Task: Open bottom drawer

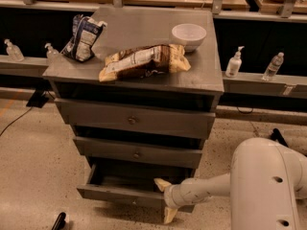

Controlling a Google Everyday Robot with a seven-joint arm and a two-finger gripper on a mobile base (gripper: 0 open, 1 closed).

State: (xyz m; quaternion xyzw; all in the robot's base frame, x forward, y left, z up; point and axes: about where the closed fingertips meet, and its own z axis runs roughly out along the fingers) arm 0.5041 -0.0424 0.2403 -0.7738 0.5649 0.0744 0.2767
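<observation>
The bottom drawer (117, 192) of the grey wooden chest stands pulled out, its dark inside showing above its narrow front. My gripper (166, 200) reaches in from the right on a white arm and sits at the drawer's front right. One cream fingertip (161, 184) lies over the top edge of the drawer front and the other hangs below it near the floor. The fingers are spread apart, straddling the front board. The drawer's knob is visible left of my gripper.
The middle drawer (136, 153) and top drawer (132, 120) are closed. On top lie a snack bag (144, 61), a dark chip bag (82, 37) and a white bowl (188, 34). Bottles stand on ledges to both sides. My white arm housing (266, 186) fills the lower right.
</observation>
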